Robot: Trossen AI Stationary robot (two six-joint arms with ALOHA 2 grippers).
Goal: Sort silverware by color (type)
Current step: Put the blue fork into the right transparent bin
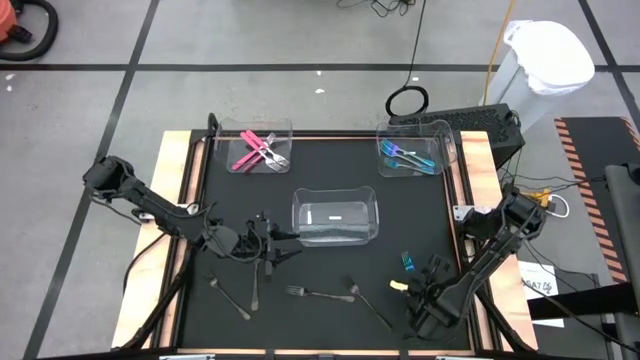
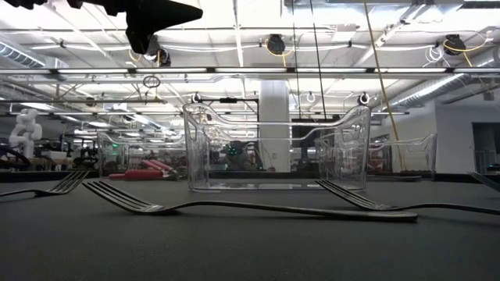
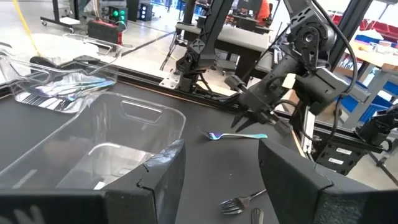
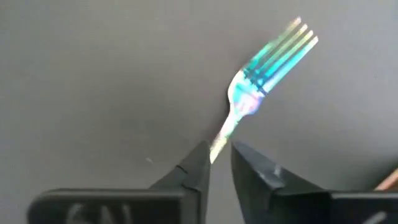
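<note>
An iridescent blue-teal metal fork [image 4: 268, 65] shimmers with pink and green on the matte black tabletop [image 1: 320, 270]. Pink-handled cutlery [image 1: 256, 152] fills one clear plastic bin [image 1: 252, 132]; plain grey metal forks [image 1: 318, 294] lie nearby.

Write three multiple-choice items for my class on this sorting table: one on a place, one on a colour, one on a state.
1. Where does the blue-teal fork lie?
A. in the middle bin
B. on the mat by the right tool
C. under the left tool

2. What colour are the handles in the far left bin?
A. pink
B. green
C. black

3. How is the middle bin?
A. tipped on its side
B. stacked with forks
C. upright, with no silverware in it

Key: 1 B, the right tool has its fingers either side of the fork's handle on the mat. 2 A, pink handles show there from above. 3 C, the high view shows only a white label inside.
</note>
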